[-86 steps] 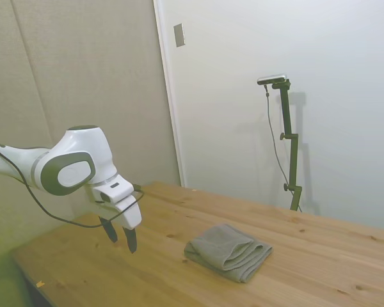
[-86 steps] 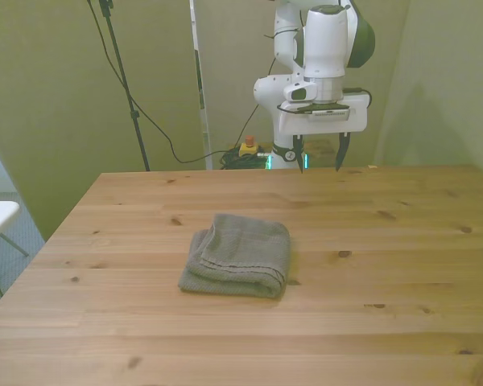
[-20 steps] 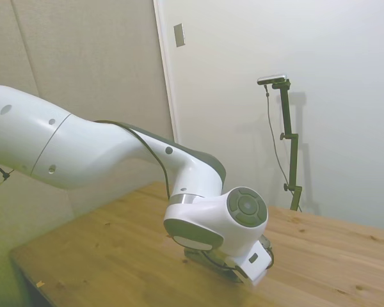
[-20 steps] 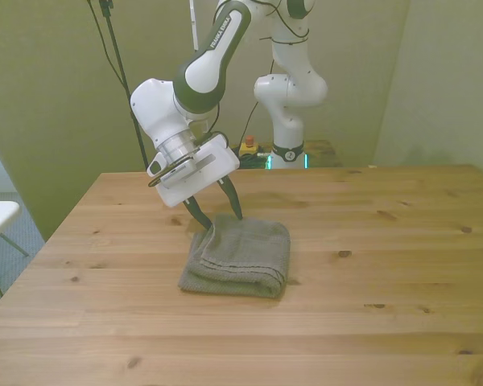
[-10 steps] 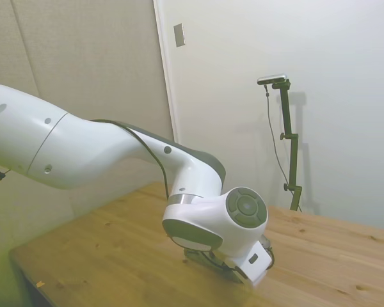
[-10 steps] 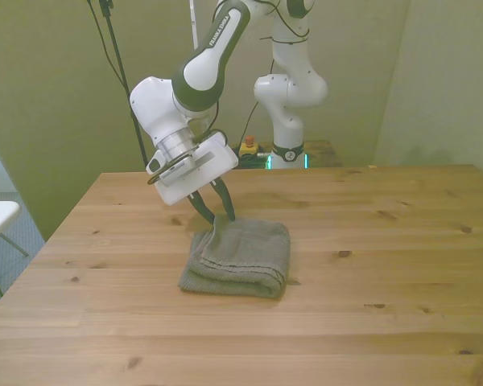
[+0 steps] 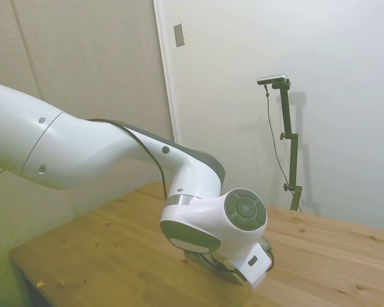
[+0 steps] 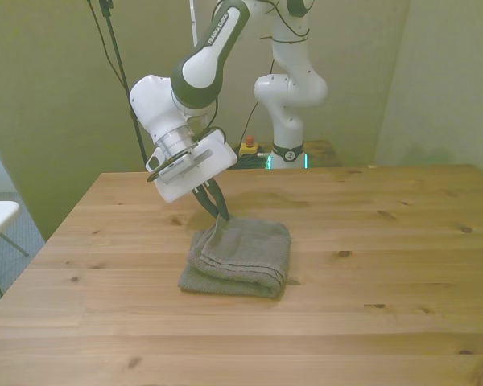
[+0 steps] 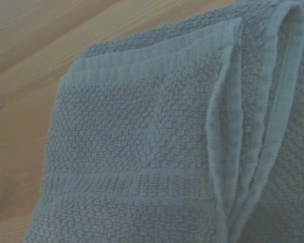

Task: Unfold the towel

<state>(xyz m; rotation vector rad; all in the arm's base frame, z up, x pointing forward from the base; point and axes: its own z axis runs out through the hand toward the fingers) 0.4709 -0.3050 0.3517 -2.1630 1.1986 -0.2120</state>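
Front view: 1 towel [image 8: 240, 257], 1 tool [image 8: 216, 213]

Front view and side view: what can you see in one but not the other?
Only the front view shows the pincer pinching the towel's far corner on the front view's left, slightly lifted. Only the side view shows the arm's big wrist joint covering nearly all the towel. Both show the wooden table with the towel on it.
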